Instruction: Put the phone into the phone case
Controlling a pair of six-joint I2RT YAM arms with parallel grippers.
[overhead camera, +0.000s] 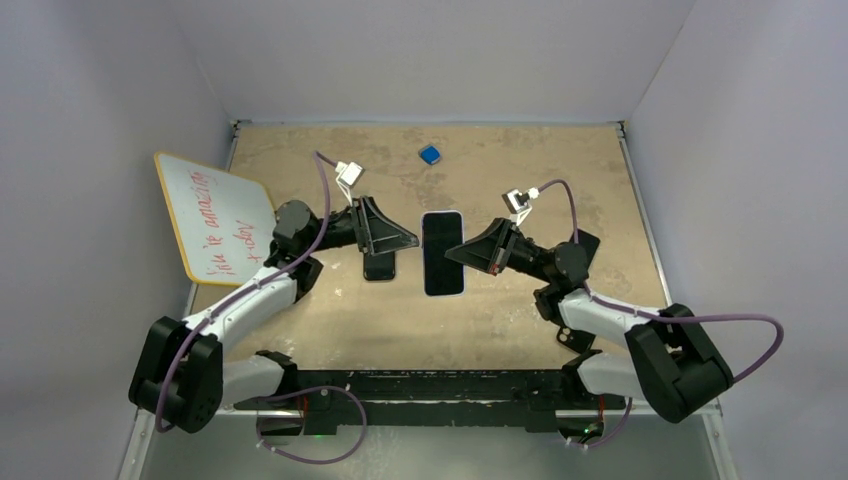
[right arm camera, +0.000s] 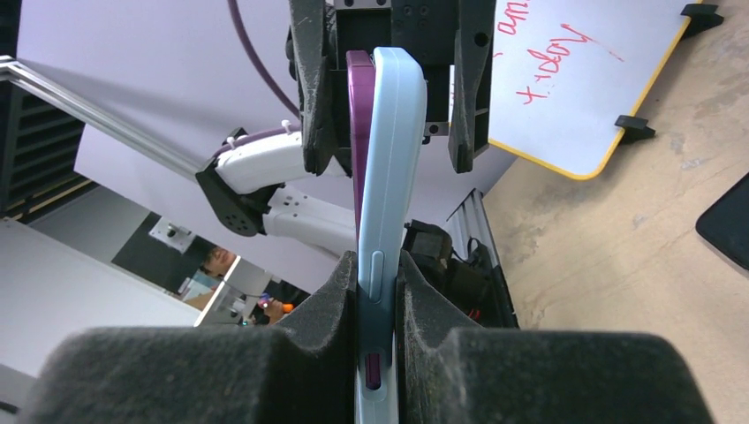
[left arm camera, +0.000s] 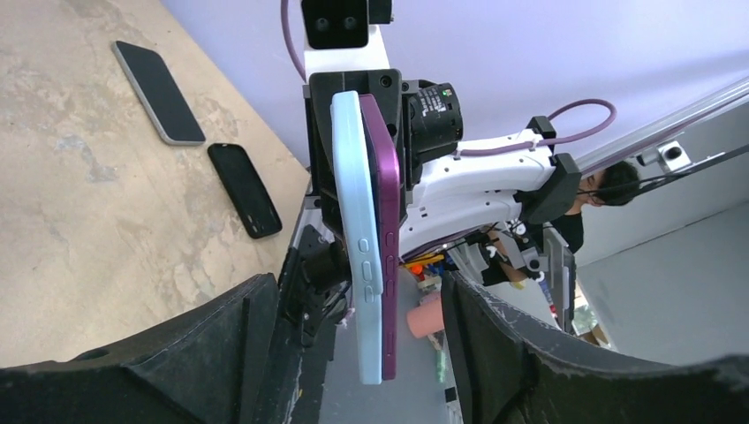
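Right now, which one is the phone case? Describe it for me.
Look above the middle of the table. There the right hand pinches the phone case in mid-air: pale blue, with a purple phone pressed against it, unlike the dark phones lying flat on the table.

Lit brightly and evenly from above; only faint, soft shadows on table (overhead camera: pixel 500 320). Crisp overhead. Wrist views wide-angle, stretched toward edges; near fingers (left arm camera: pixel 177 371) dark and in shade. Soft sheen along case (right arm camera: pixel 393 159).
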